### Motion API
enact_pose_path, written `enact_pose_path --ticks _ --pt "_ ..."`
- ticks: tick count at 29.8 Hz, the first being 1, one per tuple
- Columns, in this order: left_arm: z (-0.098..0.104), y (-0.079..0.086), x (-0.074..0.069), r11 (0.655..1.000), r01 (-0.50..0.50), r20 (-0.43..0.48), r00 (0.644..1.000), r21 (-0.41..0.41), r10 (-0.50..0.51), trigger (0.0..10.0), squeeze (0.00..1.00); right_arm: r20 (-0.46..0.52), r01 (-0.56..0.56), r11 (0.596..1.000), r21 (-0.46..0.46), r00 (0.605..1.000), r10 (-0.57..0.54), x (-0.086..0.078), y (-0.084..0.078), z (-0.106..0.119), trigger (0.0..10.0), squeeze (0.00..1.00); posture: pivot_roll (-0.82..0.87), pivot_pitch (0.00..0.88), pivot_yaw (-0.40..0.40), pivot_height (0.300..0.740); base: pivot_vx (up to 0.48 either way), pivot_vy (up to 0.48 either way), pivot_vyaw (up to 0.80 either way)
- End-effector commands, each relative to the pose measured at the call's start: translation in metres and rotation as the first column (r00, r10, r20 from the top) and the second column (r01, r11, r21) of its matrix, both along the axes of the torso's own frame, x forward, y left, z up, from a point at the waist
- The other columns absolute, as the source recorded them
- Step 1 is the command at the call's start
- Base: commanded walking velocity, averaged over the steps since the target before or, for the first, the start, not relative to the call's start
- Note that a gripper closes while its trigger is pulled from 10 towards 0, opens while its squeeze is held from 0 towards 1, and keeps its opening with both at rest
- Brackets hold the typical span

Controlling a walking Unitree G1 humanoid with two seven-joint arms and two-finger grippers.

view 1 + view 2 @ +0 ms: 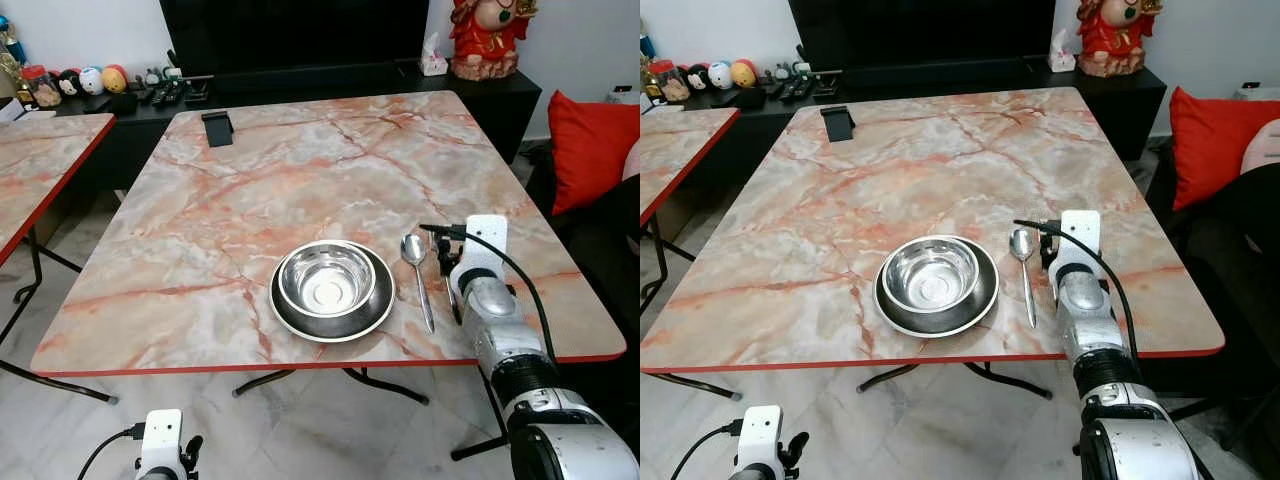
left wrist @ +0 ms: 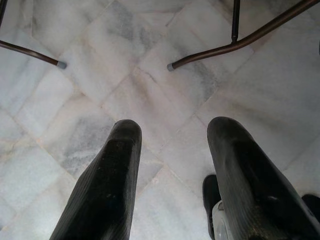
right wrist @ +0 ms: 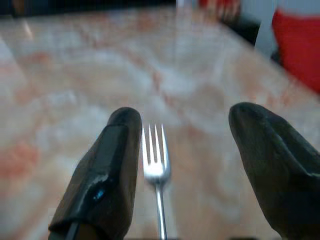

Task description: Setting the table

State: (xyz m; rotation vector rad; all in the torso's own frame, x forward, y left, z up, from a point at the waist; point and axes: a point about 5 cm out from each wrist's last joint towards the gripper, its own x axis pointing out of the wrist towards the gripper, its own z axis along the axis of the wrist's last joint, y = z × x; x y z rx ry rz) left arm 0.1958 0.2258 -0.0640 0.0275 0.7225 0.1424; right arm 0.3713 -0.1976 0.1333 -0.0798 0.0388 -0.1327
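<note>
Your right claw (image 3: pixel 182 165) is wide open, holding nothing, over the fork (image 3: pixel 156 170) right of the spoon (image 1: pixel 418 275). Lift straight up; don't bump the spoon.

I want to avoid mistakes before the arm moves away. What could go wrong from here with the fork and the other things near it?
1. The right gripper has open jaws over the fork; pulling back carelessly could drag it askew.
2. The spoon lies close beside, so a sideways motion might knock it against the plate holding the bowl.
3. The setting is near the table edge, so a hard push could send cutlery off.
</note>
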Motion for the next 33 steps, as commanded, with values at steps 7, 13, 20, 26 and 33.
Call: enact_pose_path --ticks 7,13,20,26,33 --pt "0.001 0.004 -0.001 1.000 -0.020 0.021 1.000 0.002 0.020 10.0 0.00 0.200 -0.009 0.999 -0.046 0.980 0.018 -0.025 0.001 0.011 10.0 0.00 -0.08 0.000 0.085 0.714 0.000 0.000 0.00" --pt "-0.001 0.005 -0.006 1.000 -0.022 0.004 1.000 0.000 0.022 10.0 0.00 0.250 0.019 0.999 -0.046 0.968 -0.007 -0.048 -0.002 0.008 10.0 0.00 -0.09 0.000 0.090 0.714 0.000 0.000 0.00" --pt "-0.004 0.006 -0.010 0.999 -0.047 -0.022 0.999 -0.011 0.047 10.0 0.00 0.268 -0.009 0.998 -0.062 0.963 0.025 -0.053 0.006 0.011 10.0 0.00 -0.09 0.000 0.086 0.714 0.000 0.039 0.00" --pt "-0.008 0.008 -0.017 0.998 -0.059 -0.058 0.997 -0.012 0.059 10.0 0.00 0.296 -0.033 0.997 -0.071 0.954 0.053 -0.050 0.014 0.022 10.0 0.00 -0.09 0.000 0.082 0.714 0.000 0.384 0.00" --pt "-0.010 0.008 -0.020 0.998 -0.061 -0.072 0.996 -0.012 0.060 10.0 0.00 0.299 -0.040 0.996 -0.078 0.952 0.062 -0.050 0.017 0.024 10.0 0.00 -0.08 0.000 0.083 0.714 0.000 0.431 0.00"
